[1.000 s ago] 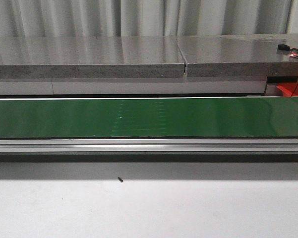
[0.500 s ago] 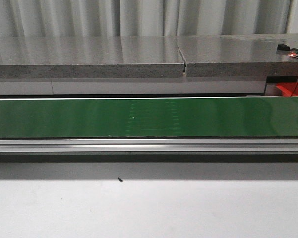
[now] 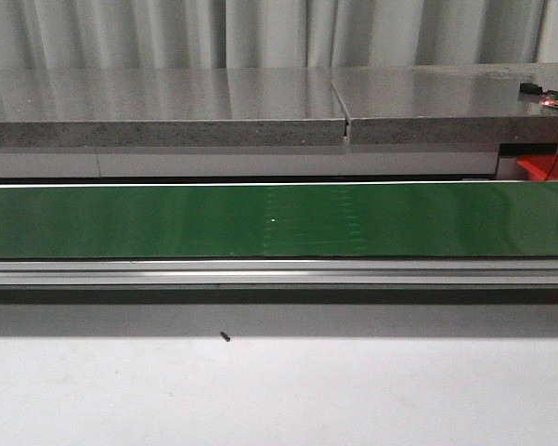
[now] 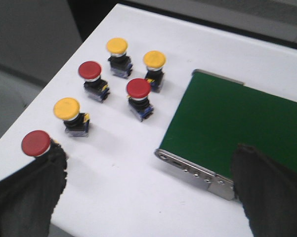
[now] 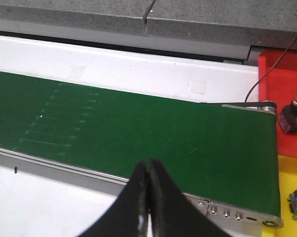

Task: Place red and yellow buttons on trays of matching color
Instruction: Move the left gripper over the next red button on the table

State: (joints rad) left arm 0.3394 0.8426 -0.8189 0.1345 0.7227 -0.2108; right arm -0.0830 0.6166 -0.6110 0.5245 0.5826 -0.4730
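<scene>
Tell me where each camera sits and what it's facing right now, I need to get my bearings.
Front view: faces forward over the white table at the green belt; no arm shows.
Left wrist view: looks down at six buttons beside the belt's end; open left gripper in view.
Right wrist view: looks down at the belt's other end and red tray; shut right gripper in view.
Shared: all three show the belt.

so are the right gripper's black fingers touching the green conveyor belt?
No. Right wrist view shows the right gripper closed, overlapping the green conveyor belt, but well above it.
</scene>
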